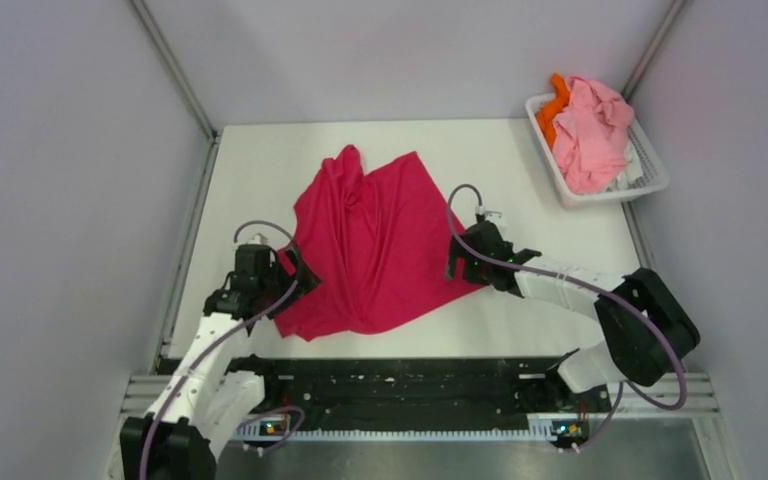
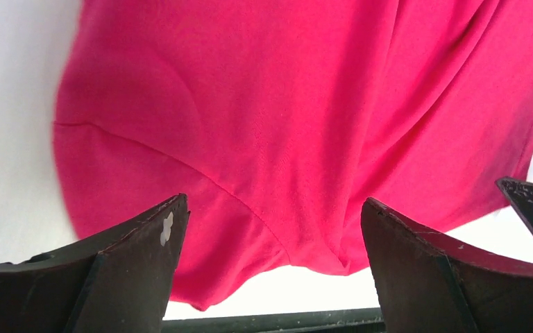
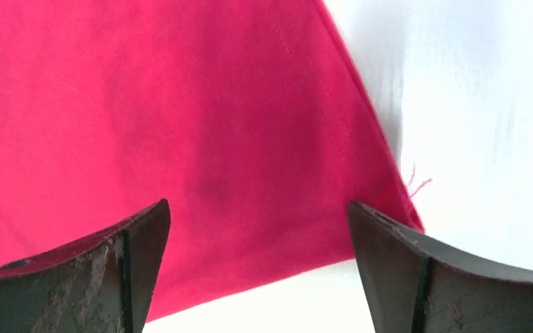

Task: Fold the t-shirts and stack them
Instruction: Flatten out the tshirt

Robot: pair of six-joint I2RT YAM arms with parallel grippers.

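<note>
Overhead, the magenta t-shirt [image 1: 375, 245] lies rumpled and only half spread on the bench [image 1: 260, 160]. The left claw [image 1: 295, 270] sits at its near-left edge and the right claw [image 1: 460, 262] at its near-right corner, likely posted there to pull it flat. A pink t-shirt [image 1: 595, 130] and an orange t-shirt [image 1: 555, 105] wait in the basket [image 1: 650, 180]. From the left wrist, that claw gapes wide over a curved seam, gripping nothing. From the right wrist, the other claw is spread just as wide and empty above the hemmed corner.
</note>
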